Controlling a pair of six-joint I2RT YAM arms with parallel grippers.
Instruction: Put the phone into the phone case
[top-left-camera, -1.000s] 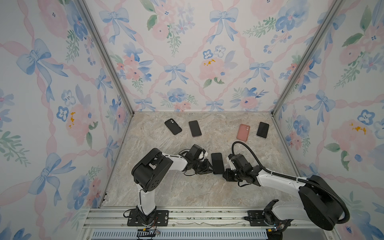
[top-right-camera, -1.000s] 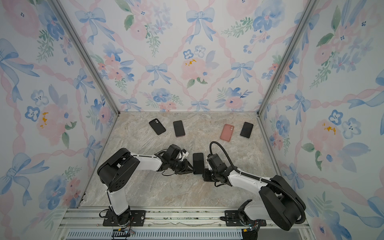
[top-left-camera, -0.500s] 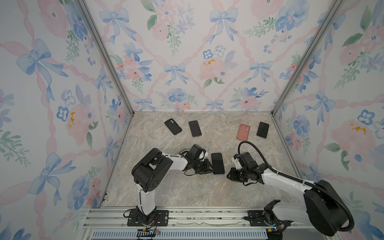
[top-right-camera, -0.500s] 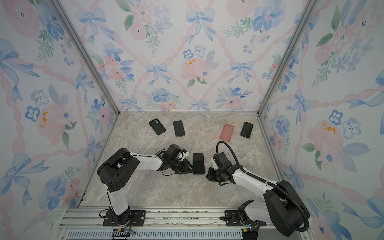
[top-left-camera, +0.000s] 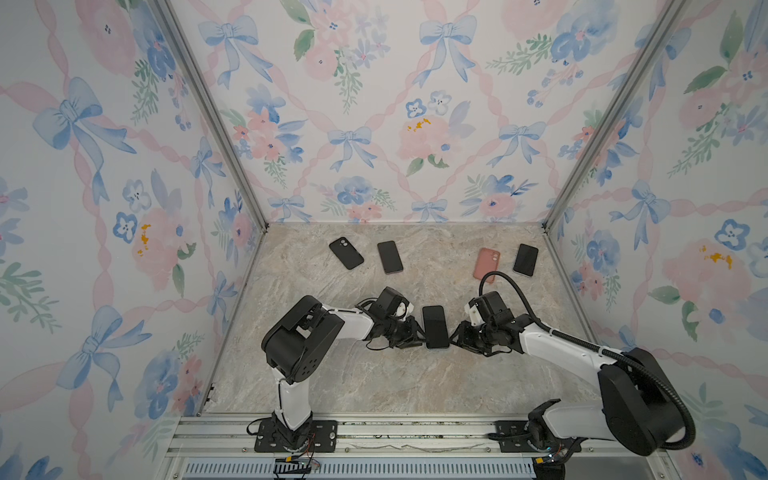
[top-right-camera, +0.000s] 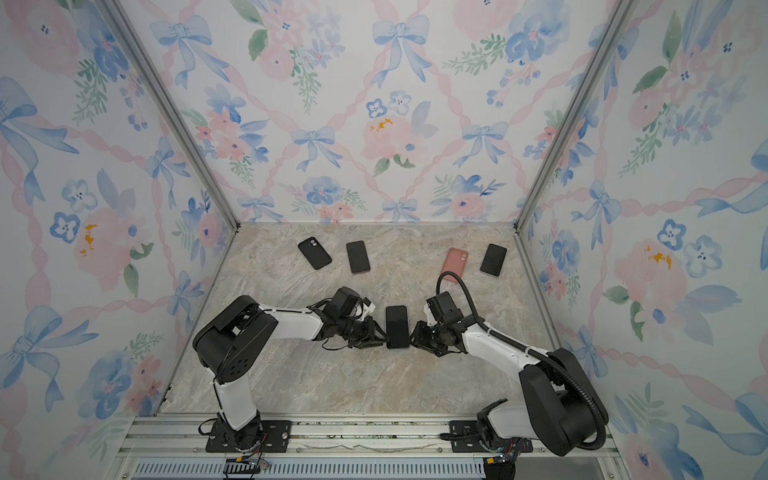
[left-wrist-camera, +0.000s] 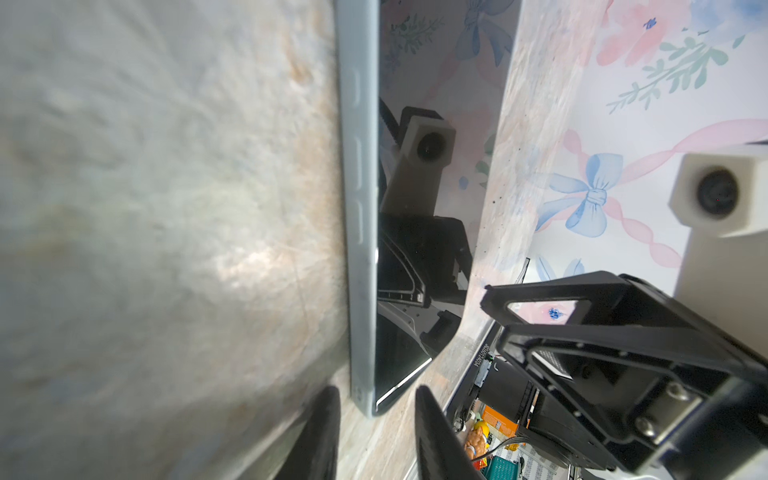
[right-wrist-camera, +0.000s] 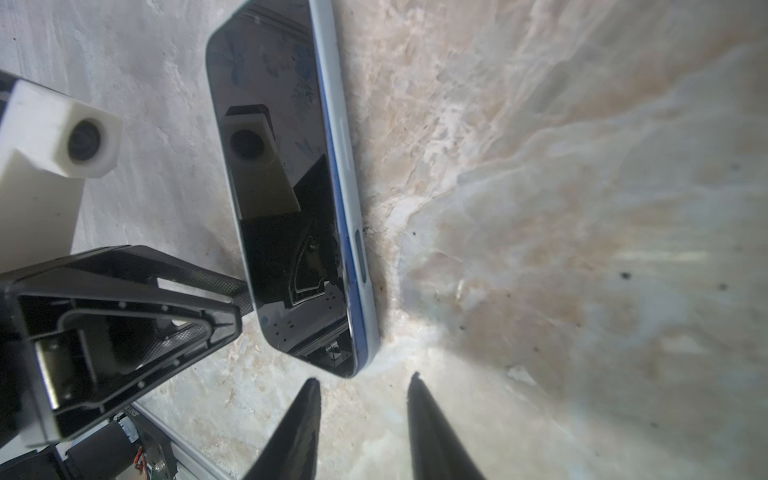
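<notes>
Phone (top-left-camera: 435, 327) lies flat and screen up in a pale blue case (left-wrist-camera: 359, 208) near the middle of the marble table (top-left-camera: 374, 382). Left gripper (top-left-camera: 417, 333) has its fingers apart, straddling one near corner without clamping it. Right gripper (top-left-camera: 454, 334) is also spread, just short of the other near corner. Pink case (top-left-camera: 486, 264) lies well behind

Left wrist view: the counter (left-wrist-camera: 166, 208) nearest the lens is blurred, the phone (left-wrist-camera: 360, 208) runs out past the picture's edge, and the left gripper (left-wrist-camera: 374, 395) shows only the tips of its jaws. Right wrist view: the right gripper (right-wrist-camera: 361, 382) is likewise cut off to the tips of its jaws. In both top views a cable (top-left-camera: 494, 273) hides one end of the pink case (top-left-camera: 487, 259).
</notes>
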